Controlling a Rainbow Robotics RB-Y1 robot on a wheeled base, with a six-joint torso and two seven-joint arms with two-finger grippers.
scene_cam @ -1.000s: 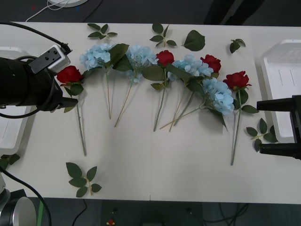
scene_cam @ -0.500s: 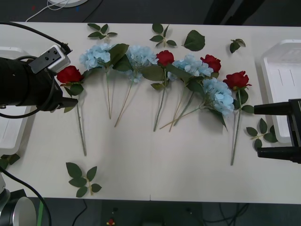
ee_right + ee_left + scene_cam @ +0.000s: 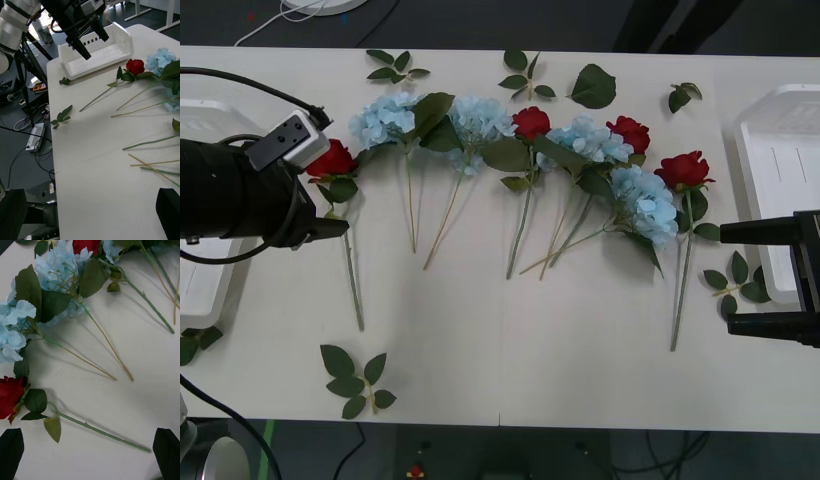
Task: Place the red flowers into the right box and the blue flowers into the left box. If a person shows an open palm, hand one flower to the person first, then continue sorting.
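Red flowers lie among blue flowers in an arc across the table. The leftmost red rose (image 3: 337,160) (image 3: 9,401) (image 3: 135,66) has its stem (image 3: 98,430) running between the fingers of my open left gripper (image 3: 326,196) (image 3: 89,454) (image 3: 92,42), which hovers just above it. Other red roses (image 3: 531,122) (image 3: 629,132) (image 3: 683,170) and blue flowers (image 3: 385,118) (image 3: 480,118) (image 3: 645,202) (image 3: 60,266) lie to its right. My right gripper (image 3: 742,279) (image 3: 92,219) stands open beside the right box (image 3: 780,150), near the rightmost rose's stem. The left box (image 3: 202,288) (image 3: 101,52) sits partly under my left arm.
Loose green leaf sprigs lie scattered: along the far edge (image 3: 594,86), near the front left (image 3: 355,380) and beside the right box (image 3: 736,275). Bare table stretches across the near middle. A white cable runs past the far left corner.
My left gripper has dropped closer over the leftmost rose, its wrist now covering part of the bloom. My right gripper shifted slightly to the left, then held still.
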